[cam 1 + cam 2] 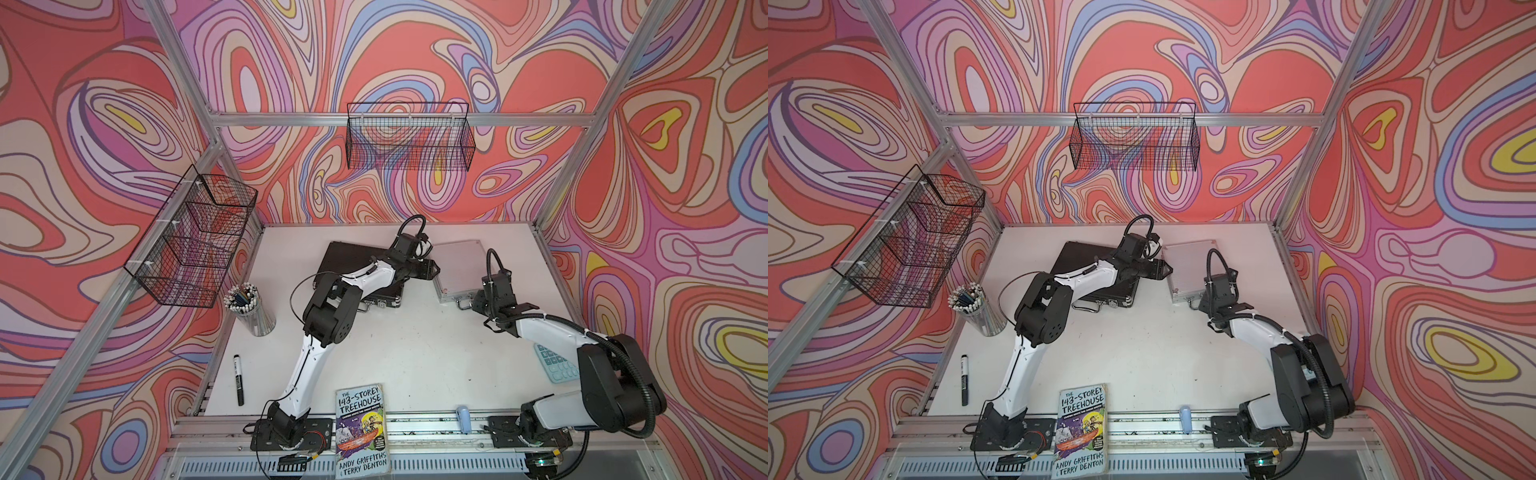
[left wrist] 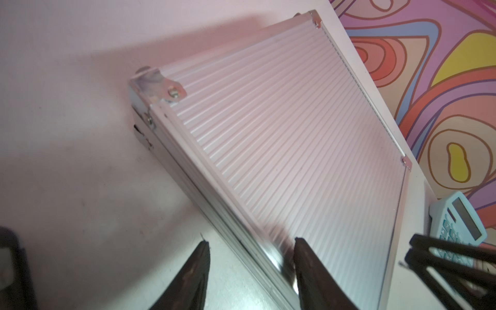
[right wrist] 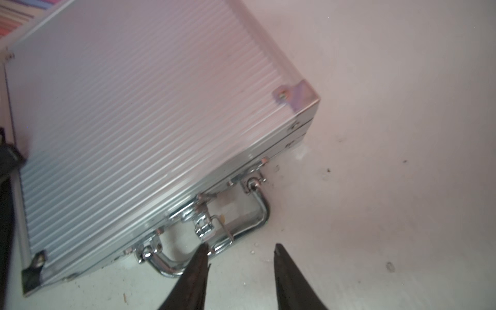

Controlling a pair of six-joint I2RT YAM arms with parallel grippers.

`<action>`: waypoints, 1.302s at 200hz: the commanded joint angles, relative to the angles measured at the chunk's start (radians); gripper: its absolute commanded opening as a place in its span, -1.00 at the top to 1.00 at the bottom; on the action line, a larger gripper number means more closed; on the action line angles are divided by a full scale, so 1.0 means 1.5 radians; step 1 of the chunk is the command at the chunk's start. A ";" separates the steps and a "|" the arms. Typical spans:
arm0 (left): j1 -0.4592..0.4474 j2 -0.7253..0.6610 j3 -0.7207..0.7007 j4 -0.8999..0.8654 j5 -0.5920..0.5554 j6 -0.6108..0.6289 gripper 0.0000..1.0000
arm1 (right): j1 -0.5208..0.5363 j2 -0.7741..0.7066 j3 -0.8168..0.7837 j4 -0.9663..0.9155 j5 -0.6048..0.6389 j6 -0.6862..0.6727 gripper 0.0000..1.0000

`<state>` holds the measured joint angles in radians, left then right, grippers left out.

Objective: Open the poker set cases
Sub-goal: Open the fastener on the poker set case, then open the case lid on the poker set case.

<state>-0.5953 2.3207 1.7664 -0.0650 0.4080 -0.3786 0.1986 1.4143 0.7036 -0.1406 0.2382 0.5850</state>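
Silver case (image 3: pixel 134 107) lies shut, flat on the surface (image 3: pixel 375 107), looks rigid and slick, so your half-open, empty right jaws belong at its latch (image 3: pixel 204 228), left jaws part-open astride its side edge.

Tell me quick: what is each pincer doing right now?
Left pincer: open, astride the silver case side edge, holding nothing.
Right pincer: open, empty, one tip at the case's latch.
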 commanded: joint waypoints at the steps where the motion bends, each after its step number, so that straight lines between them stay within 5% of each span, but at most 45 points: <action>1: 0.005 -0.037 -0.035 -0.060 -0.015 0.017 -0.13 | -0.072 -0.019 0.025 -0.003 -0.059 -0.020 0.14; 98: -0.016 -0.160 -0.187 0.024 0.024 -0.057 -0.36 | -0.230 0.116 0.110 0.073 -0.268 0.004 0.03; 175: -0.049 -0.094 -0.131 0.035 0.013 -0.067 -0.46 | -0.234 0.181 0.120 0.116 -0.348 -0.016 0.00; 260: -0.050 -0.024 -0.042 0.011 0.026 -0.062 -0.45 | -0.231 0.145 0.045 0.164 -0.395 0.005 0.01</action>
<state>-0.6716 2.2559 1.6558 -0.0341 0.4385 -0.4721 -0.1516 1.6585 0.8139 0.0891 -0.3126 0.5720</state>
